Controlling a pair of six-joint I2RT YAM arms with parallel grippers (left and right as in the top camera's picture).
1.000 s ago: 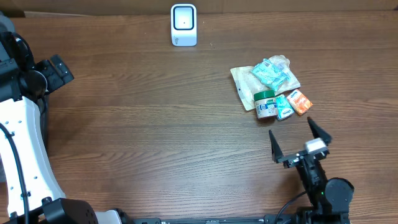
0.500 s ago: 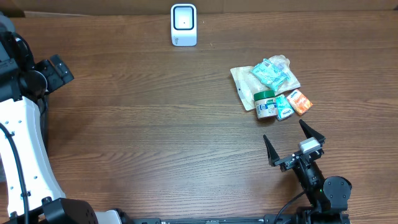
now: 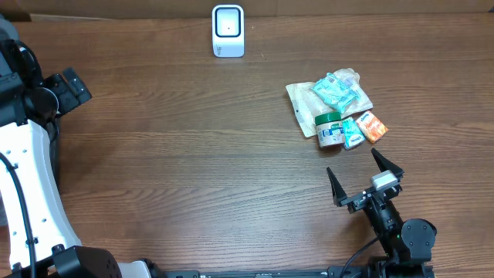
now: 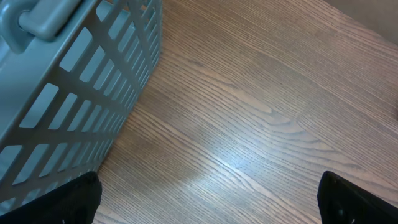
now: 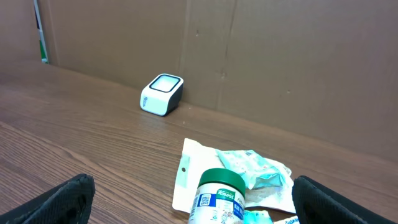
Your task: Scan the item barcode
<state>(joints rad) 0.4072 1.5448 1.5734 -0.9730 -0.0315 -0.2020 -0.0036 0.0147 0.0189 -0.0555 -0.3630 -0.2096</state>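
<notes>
Scanner at far edge — item pile right, jar in front.

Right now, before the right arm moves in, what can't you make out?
Jar barcode: too small overhead; label cut by the bottom edge, right wrist view.
Orange packet print: too small overhead; not seen from the right wrist.
Basket contents: hidden by its wall, left wrist view.

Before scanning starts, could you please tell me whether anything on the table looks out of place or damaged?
Nothing stands out. The green-lidded jar lies on its side among loosely piled packets, nothing spilled, and the scanner sits well apart from them.
</notes>
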